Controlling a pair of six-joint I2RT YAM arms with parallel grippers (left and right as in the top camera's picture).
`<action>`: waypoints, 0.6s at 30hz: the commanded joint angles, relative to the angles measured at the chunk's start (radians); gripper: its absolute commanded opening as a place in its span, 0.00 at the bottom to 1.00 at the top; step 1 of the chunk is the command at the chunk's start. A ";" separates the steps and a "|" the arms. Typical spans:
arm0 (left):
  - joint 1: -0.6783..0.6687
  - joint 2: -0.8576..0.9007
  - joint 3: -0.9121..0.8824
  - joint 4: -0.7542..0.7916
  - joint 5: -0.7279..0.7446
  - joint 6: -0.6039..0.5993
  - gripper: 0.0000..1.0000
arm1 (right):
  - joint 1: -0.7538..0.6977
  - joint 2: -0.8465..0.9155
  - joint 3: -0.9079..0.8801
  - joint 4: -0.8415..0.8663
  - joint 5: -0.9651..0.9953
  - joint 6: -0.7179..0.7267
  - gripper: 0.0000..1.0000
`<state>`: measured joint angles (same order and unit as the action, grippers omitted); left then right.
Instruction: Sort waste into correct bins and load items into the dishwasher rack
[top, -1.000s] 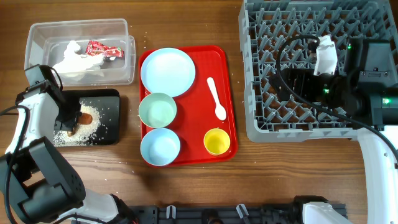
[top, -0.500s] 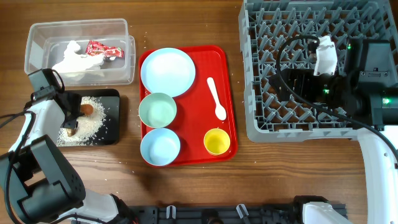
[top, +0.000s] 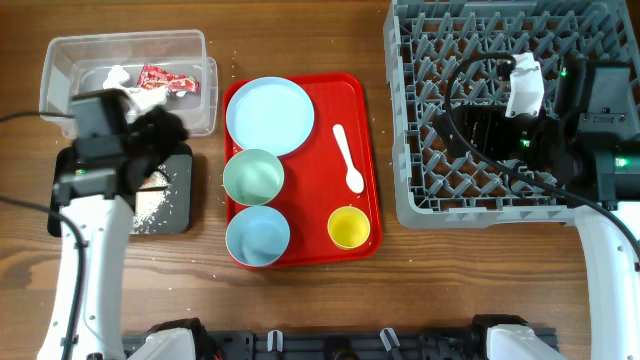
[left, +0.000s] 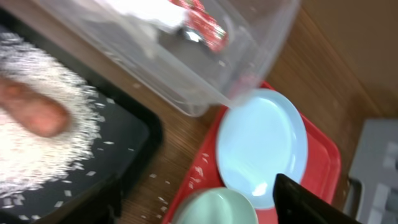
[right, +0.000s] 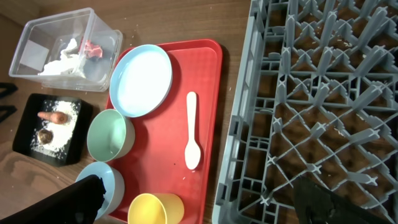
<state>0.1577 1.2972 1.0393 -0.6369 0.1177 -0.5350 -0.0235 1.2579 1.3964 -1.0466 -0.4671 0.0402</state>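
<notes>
My left gripper (top: 158, 140) hangs open over the black tray (top: 178, 205) and the near edge of the clear tub (top: 125, 55), with nothing between its fingers. In the left wrist view an orange stick (left: 34, 113) lies on white rice grains (left: 43, 155) in that tray. The napkin (top: 118, 82) and red-and-white wrapper (top: 165, 78) lie in the tub. The plate (top: 270, 115), green bowl (top: 253, 177), blue bowl (top: 257, 236), yellow cup (top: 348, 227) and spoon (top: 348, 158) sit on the red tray (top: 365, 100). My right gripper (right: 208, 205) is open and empty above the grey rack (top: 470, 50).
Rice grains are scattered on the wood between the black tray and the red tray. The rack's upright pegs (right: 292, 62) fill the right side. A small brown lump (right: 43, 135) sits on the rice in the right wrist view.
My left gripper has opened and lifted off the black tray, swinging right and toward the tub. The orange stick stays on the rice. The right arm has not moved.
</notes>
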 joint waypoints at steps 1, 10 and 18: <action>-0.148 -0.018 0.014 0.008 0.012 0.062 0.80 | -0.002 0.006 0.017 0.010 -0.006 -0.012 1.00; -0.426 -0.018 0.241 -0.162 0.011 0.136 0.82 | 0.040 0.006 0.018 0.064 -0.021 -0.011 0.98; -0.582 0.014 0.266 -0.192 -0.030 0.135 0.80 | 0.216 0.048 0.018 0.171 0.112 0.099 0.97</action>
<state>-0.3767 1.2903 1.2922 -0.8387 0.1131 -0.4194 0.1688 1.2705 1.3968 -0.8917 -0.4202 0.0799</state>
